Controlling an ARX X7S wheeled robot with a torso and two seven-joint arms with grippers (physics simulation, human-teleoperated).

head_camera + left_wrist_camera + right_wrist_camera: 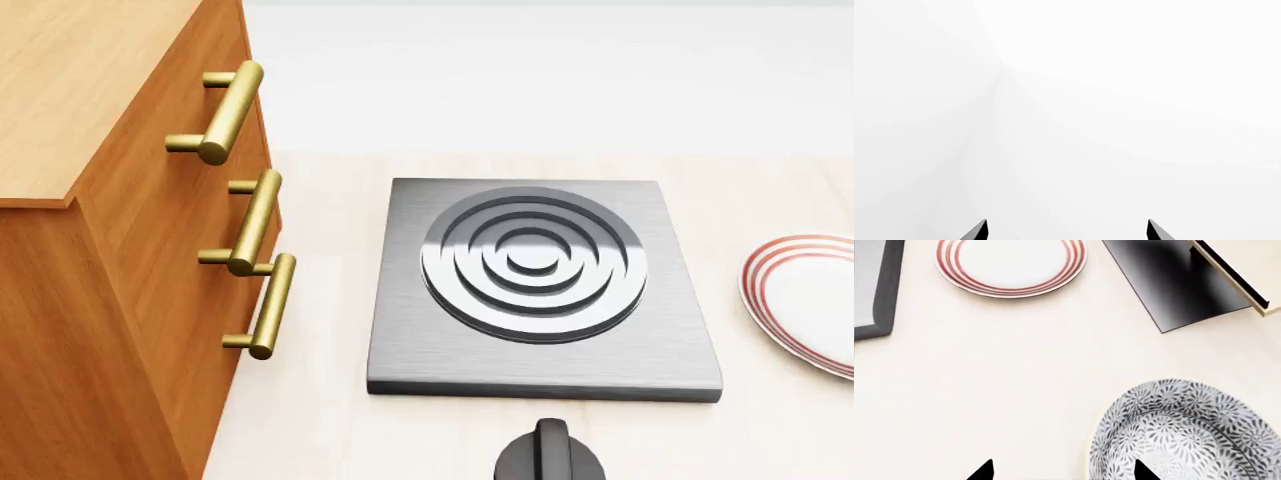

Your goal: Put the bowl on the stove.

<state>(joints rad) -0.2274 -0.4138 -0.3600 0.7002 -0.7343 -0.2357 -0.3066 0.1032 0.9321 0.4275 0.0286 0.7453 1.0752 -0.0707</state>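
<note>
Speckled bowl [1187, 432] lies just beside right gripper [1062, 471], off one fingertip | jaws apart, holding nothing | plate [1011, 262] sits between bowl and stove [871, 285] | left gripper [1066, 231] open, empty, facing blank white.

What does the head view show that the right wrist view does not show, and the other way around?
Only the head view shows the wooden drawer cabinet with its brass handles, the black knob and the ring burner on the stove. Only the right wrist view shows the bowl, standing on the counter apart from the stove, and the open right gripper near the bowl's rim. Both views share the plate with red rings and the stove, though the wrist view catches only an edge of the stove.
</note>
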